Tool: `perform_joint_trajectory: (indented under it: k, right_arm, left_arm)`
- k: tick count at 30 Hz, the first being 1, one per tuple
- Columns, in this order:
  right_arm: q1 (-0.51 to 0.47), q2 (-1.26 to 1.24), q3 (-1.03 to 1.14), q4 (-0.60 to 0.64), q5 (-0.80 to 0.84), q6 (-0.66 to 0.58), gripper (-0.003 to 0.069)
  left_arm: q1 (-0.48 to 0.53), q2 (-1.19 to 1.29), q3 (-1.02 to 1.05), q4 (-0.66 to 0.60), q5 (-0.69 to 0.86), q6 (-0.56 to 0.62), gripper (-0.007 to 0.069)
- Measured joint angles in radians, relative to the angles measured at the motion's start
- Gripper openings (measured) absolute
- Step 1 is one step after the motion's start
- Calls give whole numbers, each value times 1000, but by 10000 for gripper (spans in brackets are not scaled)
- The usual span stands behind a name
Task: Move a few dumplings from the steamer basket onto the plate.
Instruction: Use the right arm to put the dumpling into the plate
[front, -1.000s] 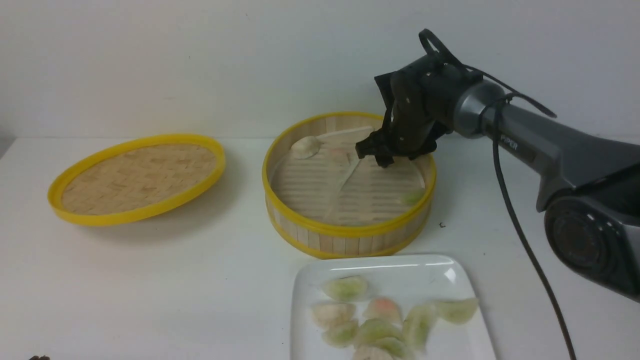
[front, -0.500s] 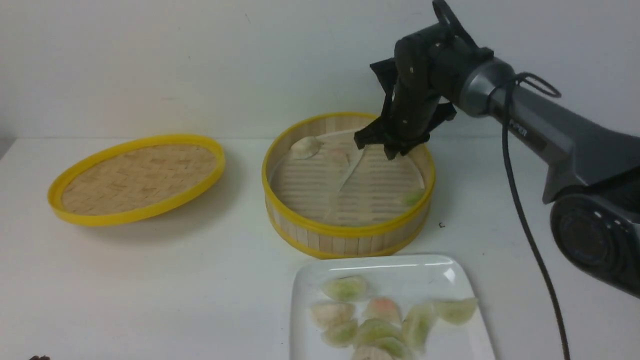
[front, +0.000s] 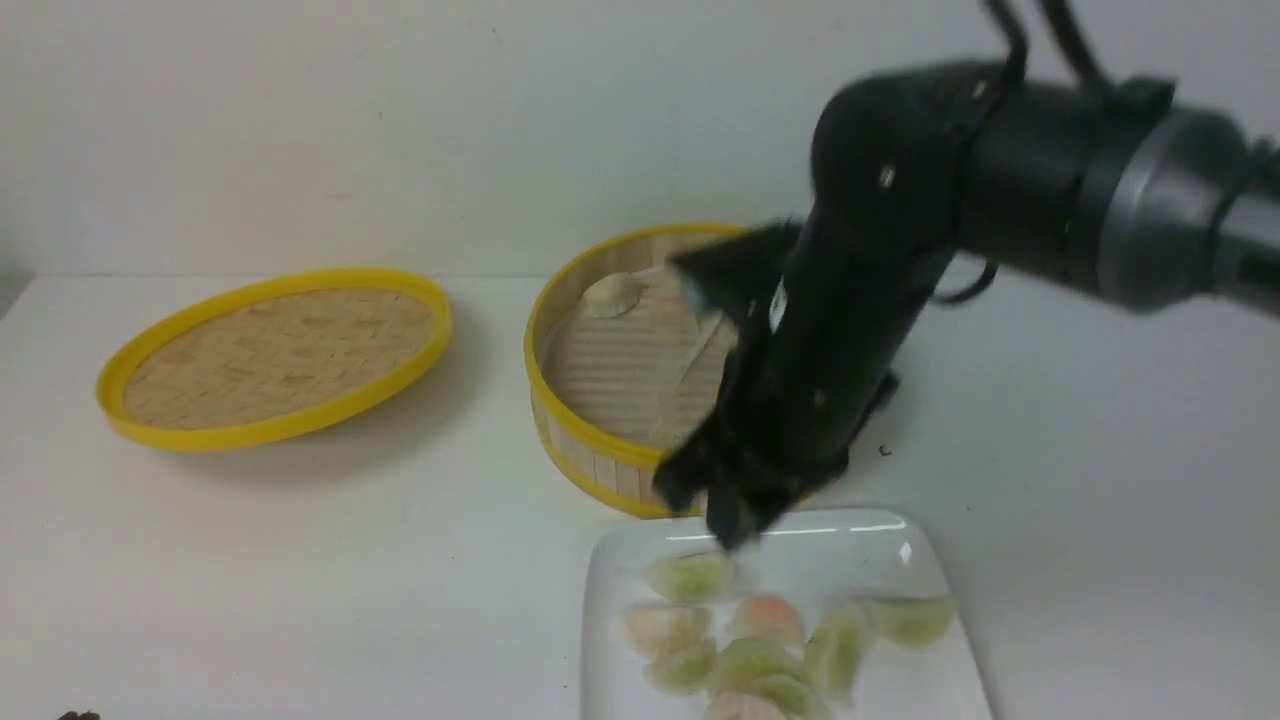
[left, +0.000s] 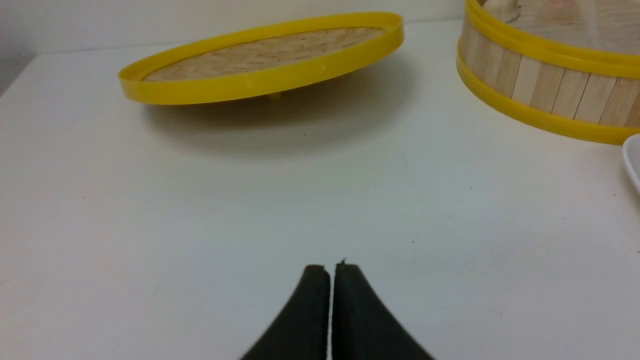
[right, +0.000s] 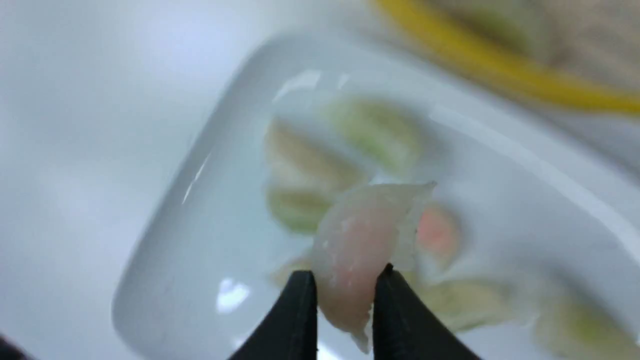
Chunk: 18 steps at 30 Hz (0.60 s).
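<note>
Pinkish-white translucent crescent dumpling pinched in right gripper above plate.

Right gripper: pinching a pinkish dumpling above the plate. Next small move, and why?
Probably lower the right gripper slightly toward the bare far part of the plate before releasing. It is shut on the pinkish dumpling, which hangs unsupported above the plate, and several dumplings already crowd the middle. Dropping from here might bounce it or stack it on them.
</note>
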Motion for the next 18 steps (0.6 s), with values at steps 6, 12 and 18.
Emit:
perform_joint_trajectory:
  k: [6, 12, 18]
  right_arm:
    - [68, 22, 93, -3, -62, -1, 131]
    - [69, 32, 78, -29, -121, 0, 349]
    - [56, 32, -74, -189, -98, 41, 512]
  left_arm:
    - [0, 0, 0, 0, 0, 0, -6]
    - [0, 0, 0, 0, 0, 0, -6]
    - [0, 0, 0, -1, 0, 0, -6]
